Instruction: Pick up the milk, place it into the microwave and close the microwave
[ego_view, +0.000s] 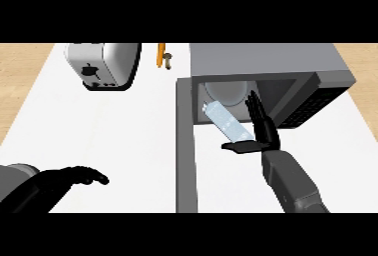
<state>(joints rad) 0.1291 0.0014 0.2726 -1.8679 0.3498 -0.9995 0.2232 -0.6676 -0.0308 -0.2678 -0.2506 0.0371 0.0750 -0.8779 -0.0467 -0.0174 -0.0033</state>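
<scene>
The milk (225, 121), a pale blue carton, lies tilted in the mouth of the grey microwave (266, 60) at the right. The microwave door (186, 150) is swung wide and runs toward me as a grey strip. My right hand (263, 134) reaches into the opening with straight fingers along the carton's right side. Its thumb (240, 146) sticks out left under the carton's lower end, and the hand is open. At the lower left my left hand (65, 181) rests over the counter, fingers loosely bent, holding nothing.
A silver toaster (103, 65) stands at the back left of the white counter (111, 130). A thin orange utensil (161, 54) and a small brown one (169, 60) lie between the toaster and the microwave. Wooden floor shows beyond both counter ends.
</scene>
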